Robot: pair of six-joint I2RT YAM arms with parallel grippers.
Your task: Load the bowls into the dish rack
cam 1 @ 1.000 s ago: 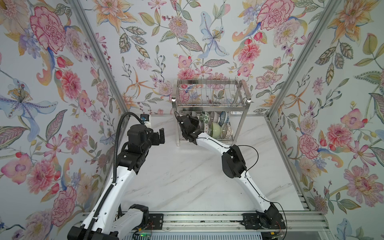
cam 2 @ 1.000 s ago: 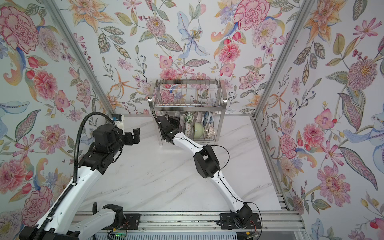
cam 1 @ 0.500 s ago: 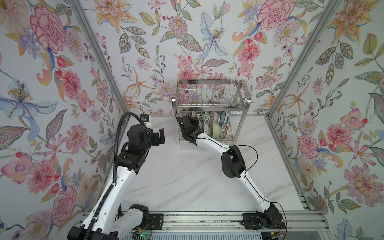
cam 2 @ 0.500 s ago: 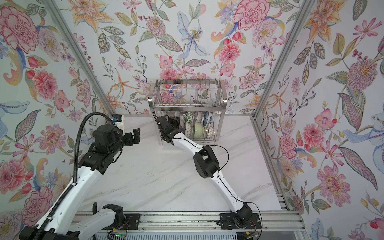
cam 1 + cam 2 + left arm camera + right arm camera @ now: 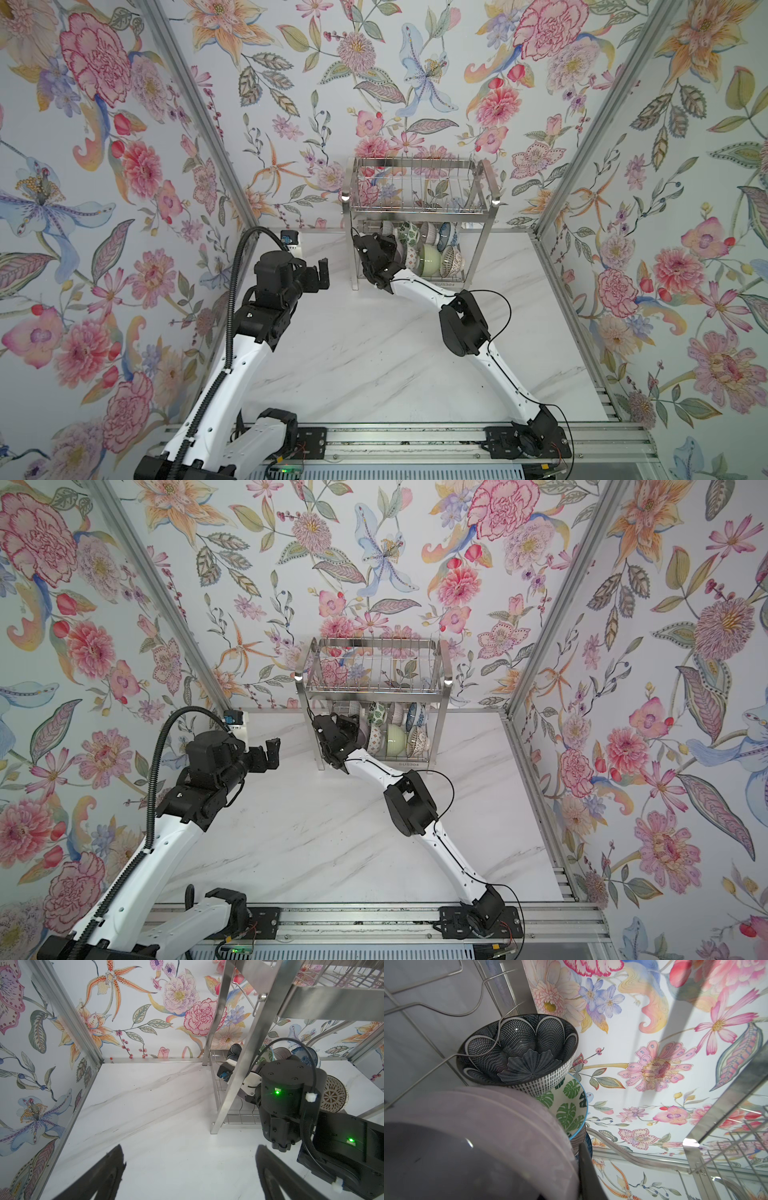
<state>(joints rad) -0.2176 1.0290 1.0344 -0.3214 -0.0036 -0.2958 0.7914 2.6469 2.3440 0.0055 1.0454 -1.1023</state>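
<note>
Lilac bowl (image 5: 500, 1118) (in dish rack (image 5: 419, 212)) pinched by right end effector (image 5: 395, 251).

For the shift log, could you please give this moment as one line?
right hand: shut on lilac bowl at dish rack lower shelf | left hand: open, empty, above table | other bowls: lower shelf

A white marbled tabletop (image 5: 374, 353) was enclosed on three sides by walls (image 5: 374, 83) papered with large pink, orange and blue flowers. At the tabletop's two far corners, slanting aluminium posts (image 5: 198, 116) were seen. Along its near edge a slotted metal rail (image 5: 415, 436) was set. The tabletop was evenly lit.
</note>
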